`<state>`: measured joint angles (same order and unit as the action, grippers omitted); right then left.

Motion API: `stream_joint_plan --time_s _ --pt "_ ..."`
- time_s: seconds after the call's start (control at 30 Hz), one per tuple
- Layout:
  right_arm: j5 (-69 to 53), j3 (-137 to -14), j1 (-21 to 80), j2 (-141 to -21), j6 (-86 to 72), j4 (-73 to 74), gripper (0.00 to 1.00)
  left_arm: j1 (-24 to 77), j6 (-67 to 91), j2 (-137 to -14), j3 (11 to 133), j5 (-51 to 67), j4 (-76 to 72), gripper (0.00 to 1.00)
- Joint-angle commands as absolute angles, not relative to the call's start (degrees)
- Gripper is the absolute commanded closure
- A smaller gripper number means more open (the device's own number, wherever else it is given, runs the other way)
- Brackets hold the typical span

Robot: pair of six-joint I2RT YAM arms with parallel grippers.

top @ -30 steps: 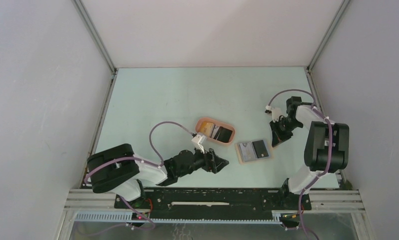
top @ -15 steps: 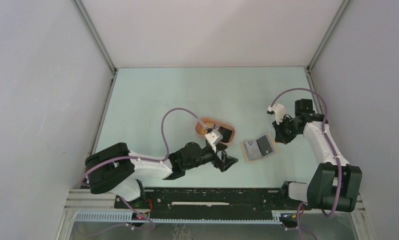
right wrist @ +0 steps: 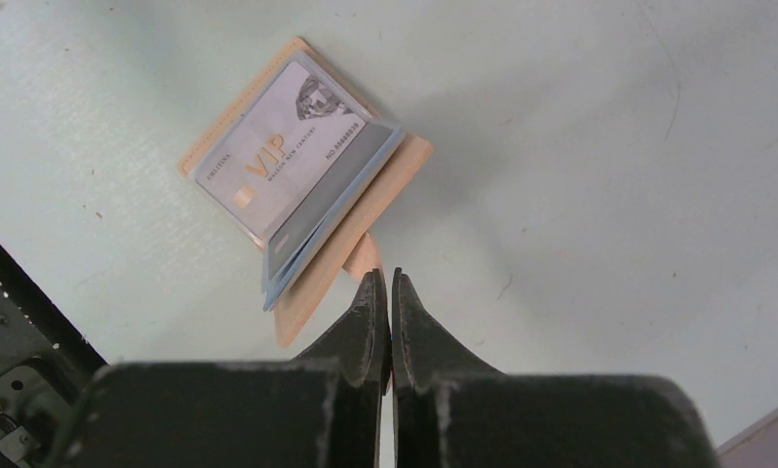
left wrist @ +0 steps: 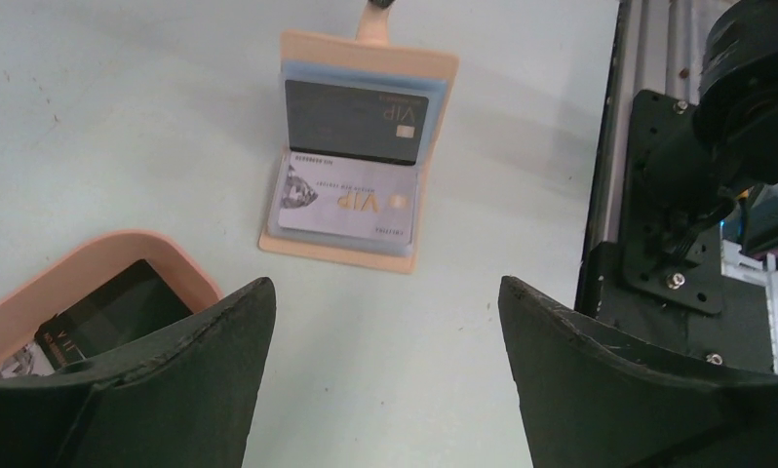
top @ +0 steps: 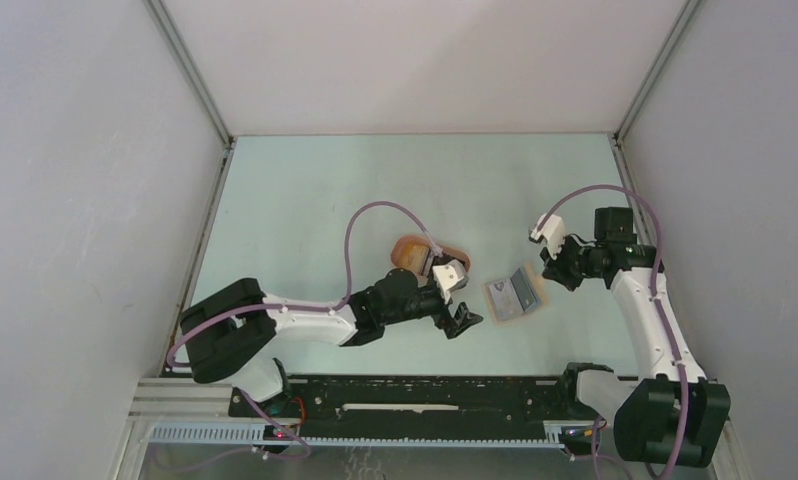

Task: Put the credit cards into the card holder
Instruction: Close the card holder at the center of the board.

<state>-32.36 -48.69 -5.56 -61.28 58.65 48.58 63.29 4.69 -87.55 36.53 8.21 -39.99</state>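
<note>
From above, my left claw (top: 462,318) hangs spread wide just beside the card holder (top: 513,295), which lies opened on the tabletop (top: 325,200) between my arms. My right claw (top: 547,272) sits at its far edge.

On my left wrist view, nothing lies between my spread fingers. The holder already pockets a black card (left wrist: 354,119) and a silver card (left wrist: 346,200), and further cards (left wrist: 112,310) lie in the peach tray (left wrist: 185,258).

On my right wrist view, that claw is pinched tight on the holder's tab (right wrist: 364,253), I judge to fold it shut.

White-and-black arms (top: 305,324), purple cables (top: 375,207)
</note>
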Motion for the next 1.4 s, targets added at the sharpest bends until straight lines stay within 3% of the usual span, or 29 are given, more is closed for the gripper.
stream_joint_plan --time_s 0.0,0.37,0.6,0.9,1.13,1.3,1.37 --pt "-35.3 -49.0 -4.8 -60.8 62.2 47.7 1.00 61.1 2.1 -88.0 39.3 11.7 -40.3 0.11" --pt "-31.6 -55.5 -2.4 -73.2 51.6 49.0 1.00 60.0 7.3 -88.7 37.8 13.3 -42.2 0.12" --pt "-34.2 -56.8 -1.9 -74.7 47.8 50.9 1.00 60.0 12.6 -87.0 33.8 11.0 -46.0 0.16" --pt "-31.5 -56.8 12.1 -79.2 37.7 49.3 0.99 60.1 16.7 -74.6 22.9 4.5 -48.2 0.17" --pt "-33.5 -60.3 19.7 -87.9 33.2 52.2 0.67 60.3 20.2 -70.1 17.1 3.2 -49.8 0.17" --pt "-39.2 -61.0 19.2 -82.6 34.8 54.3 0.43 60.9 21.1 -70.2 15.9 3.0 -51.4 0.17" --pt "-42.8 -60.9 18.4 -79.8 36.0 55.3 0.38 61.1 21.4 -70.3 15.7 2.9 -52.0 0.17"
